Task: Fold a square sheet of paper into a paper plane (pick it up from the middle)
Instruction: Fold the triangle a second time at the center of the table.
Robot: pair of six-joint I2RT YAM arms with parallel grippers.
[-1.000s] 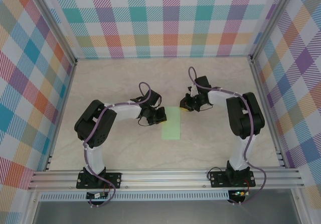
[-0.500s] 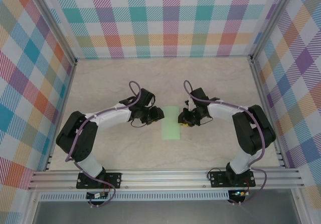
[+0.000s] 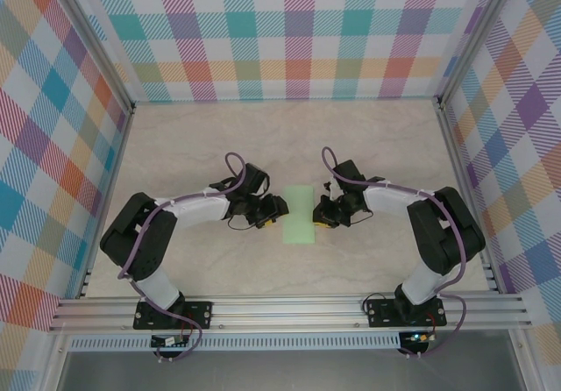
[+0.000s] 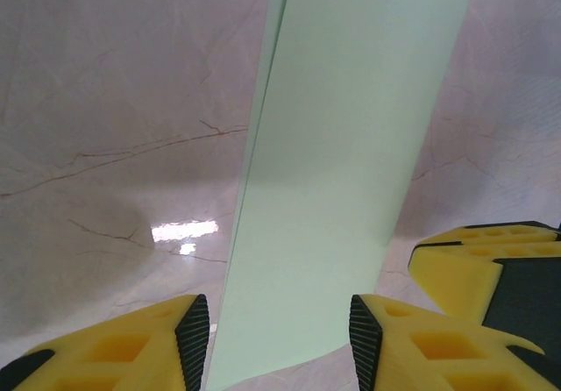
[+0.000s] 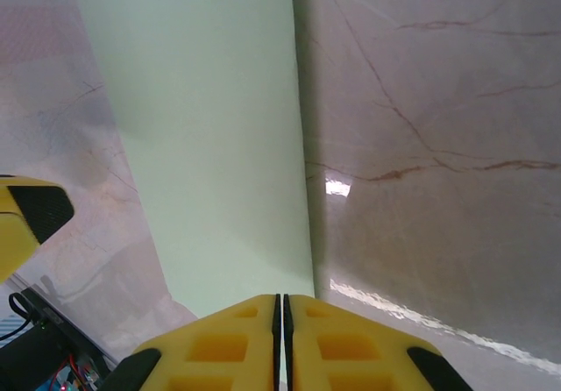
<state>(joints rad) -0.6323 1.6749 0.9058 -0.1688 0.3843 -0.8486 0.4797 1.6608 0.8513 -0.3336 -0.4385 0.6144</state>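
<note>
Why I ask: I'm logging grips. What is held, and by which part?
Cannot be told. The left gripper stands open astride the paper; the right gripper is shut at its edge, perhaps pinching it.

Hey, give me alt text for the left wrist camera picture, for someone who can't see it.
A long pale-green sheet of paper lies flat on a marbled table, its near end between the open yellow fingers of the left end effector. The right end effector's yellow tip sits at lower right, beside the paper.
</note>
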